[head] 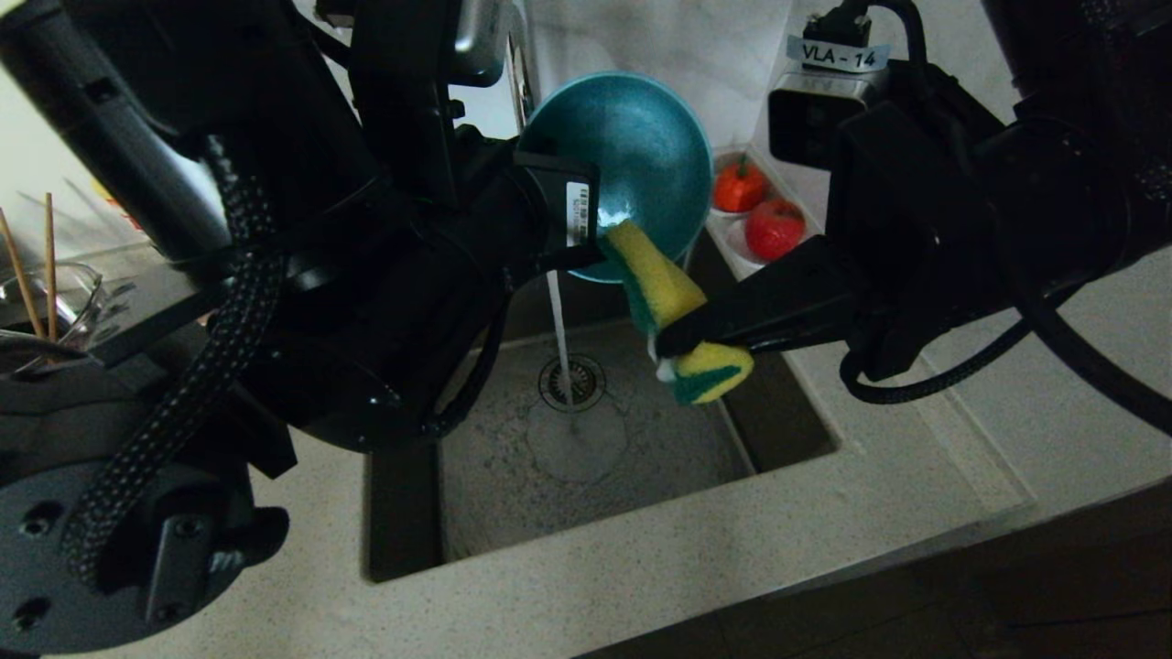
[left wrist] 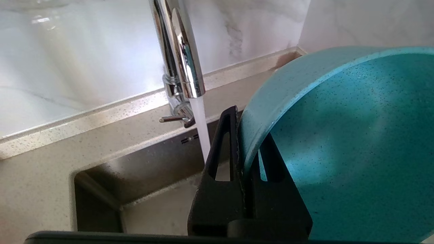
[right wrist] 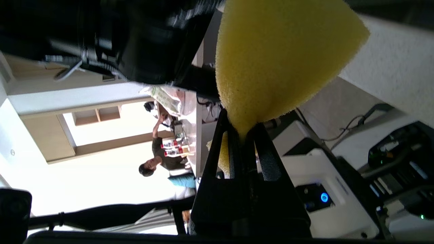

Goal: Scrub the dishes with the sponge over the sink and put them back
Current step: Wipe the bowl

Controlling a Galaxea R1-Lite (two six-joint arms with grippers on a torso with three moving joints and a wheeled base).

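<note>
Over the sink [head: 513, 513], my left gripper [head: 586, 240] is shut on the rim of the teal-blue bowl [head: 632, 156], which is tilted on edge with its hollow facing me. In the left wrist view the fingers [left wrist: 220, 162] pinch the bowl [left wrist: 339, 152] at its rim, gripper [left wrist: 242, 135]. My right gripper [head: 664, 346] is shut across the middle of the yellow and green sponge [head: 659, 284], squeezing it thin. The sponge's upper yellow end reaches the bowl's lower rim. In the right wrist view the sponge [right wrist: 281, 57] fans out beyond the gripper [right wrist: 241, 130].
Water runs from the chrome tap [left wrist: 179, 51] in a thin stream [head: 558, 339] down beside the drain [head: 572, 383]. Red fruits [head: 774, 229] on white saucers sit at the back right corner. A glass cup with chopsticks [head: 46, 302] stands on the left. Speckled counter [head: 687, 558] borders the basin.
</note>
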